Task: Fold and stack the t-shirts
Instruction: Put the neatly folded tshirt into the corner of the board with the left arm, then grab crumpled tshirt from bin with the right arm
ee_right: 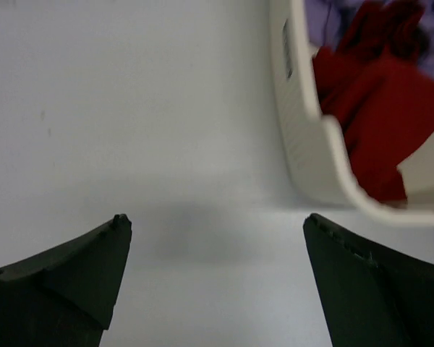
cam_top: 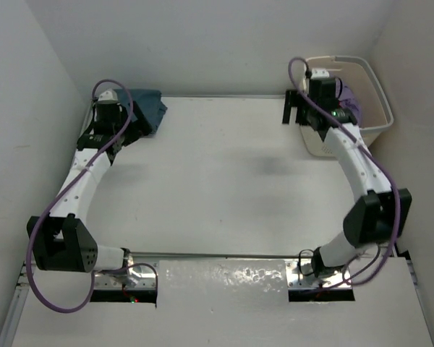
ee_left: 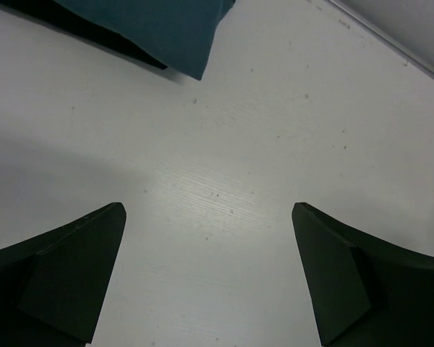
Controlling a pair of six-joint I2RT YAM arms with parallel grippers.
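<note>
At the far left the left claw (ee_left: 208, 208) hangs spread and empty over bare bench (cam_top: 224, 181). The teal shirt (ee_left: 159, 25), which looks already folded, lies just beyond it in the far-left corner, with one corner pointing toward the fingers. The risk on this side is a careless sweep. If the arm swings farther or leftward with its jaws low, a finger could catch that corner, drag the cloth and undo the fold, or push the shirt against the wall where later shirts would stack crooked. The middle of the bench carries no cloth, so the next shirt has room to be spread there. At the far right the right claw (ee_right: 215, 217) is likewise spread and holding nothing, hovering over the bench just left of the cream basket (ee_right: 304, 144). A red garment (ee_right: 380, 108) and a purple garment (ee_right: 325, 18) are heaped together inside the basket. To reach them the fingers must clear the rim, and too low a path would knock the light basket and might shove or tip it. The two garments touch and may be tangled, so a deep pinch could lift both at once. A shallow pinch could slip, or the cloth could snag on the rim and pull the basket along.
</note>
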